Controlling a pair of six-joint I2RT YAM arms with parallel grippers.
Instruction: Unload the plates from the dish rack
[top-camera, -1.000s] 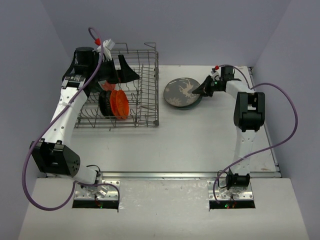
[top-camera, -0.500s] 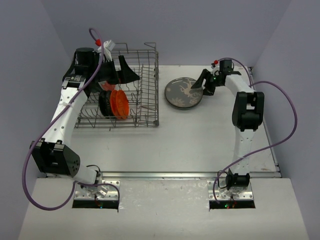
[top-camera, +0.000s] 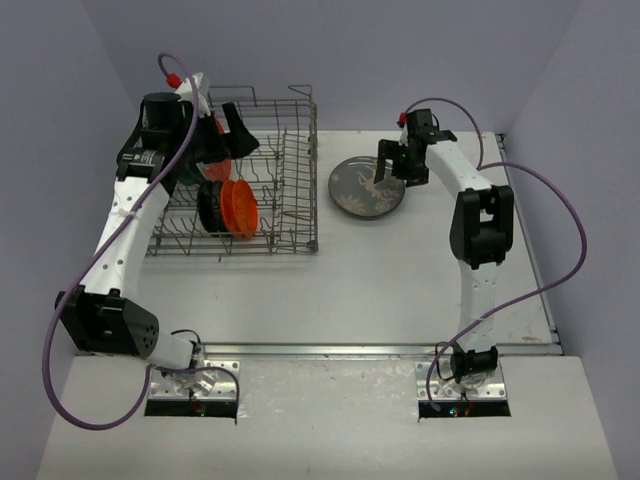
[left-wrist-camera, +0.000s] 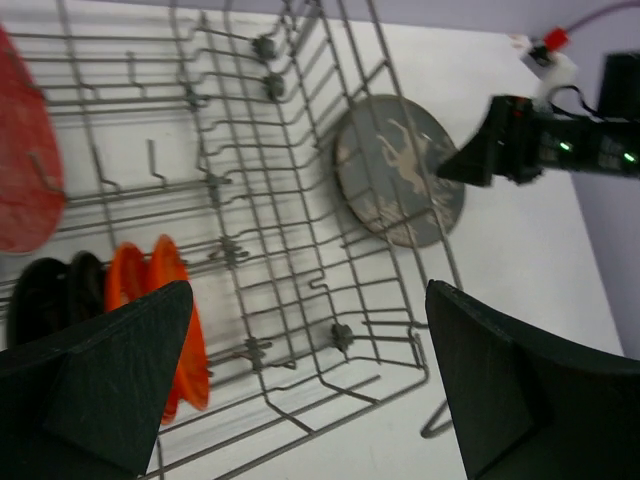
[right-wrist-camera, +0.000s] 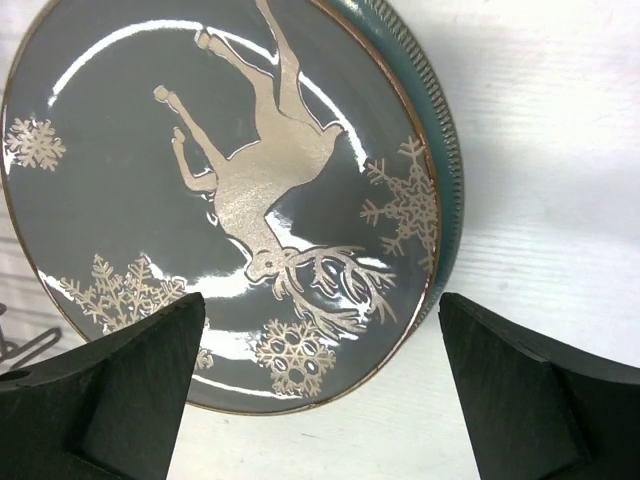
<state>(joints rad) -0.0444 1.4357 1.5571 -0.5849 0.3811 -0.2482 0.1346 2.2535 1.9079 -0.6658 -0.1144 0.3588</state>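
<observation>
The grey wire dish rack (top-camera: 312, 180) stands at the back left. In it, on edge, are orange plates (top-camera: 241, 208) and black plates (top-camera: 211, 207); the left wrist view also shows a red plate (left-wrist-camera: 25, 170). A grey plate with a reindeer design (top-camera: 360, 188) lies flat on the table to the rack's right, on top of a teal plate whose rim (right-wrist-camera: 443, 130) shows. My right gripper (top-camera: 392, 168) hovers open over the grey plate's (right-wrist-camera: 220, 150) right edge and holds nothing. My left gripper (top-camera: 222, 138) is open and empty above the rack (left-wrist-camera: 300, 150).
The white table (top-camera: 400, 280) ends at side walls on the left and right and a back wall behind the rack. A metal strip runs along its near edge by the arm bases. Purple cables loop beside both arms.
My right gripper has opened and let go of the grey plate. The plate now lies flat. My left gripper has shifted slightly toward the back left.
</observation>
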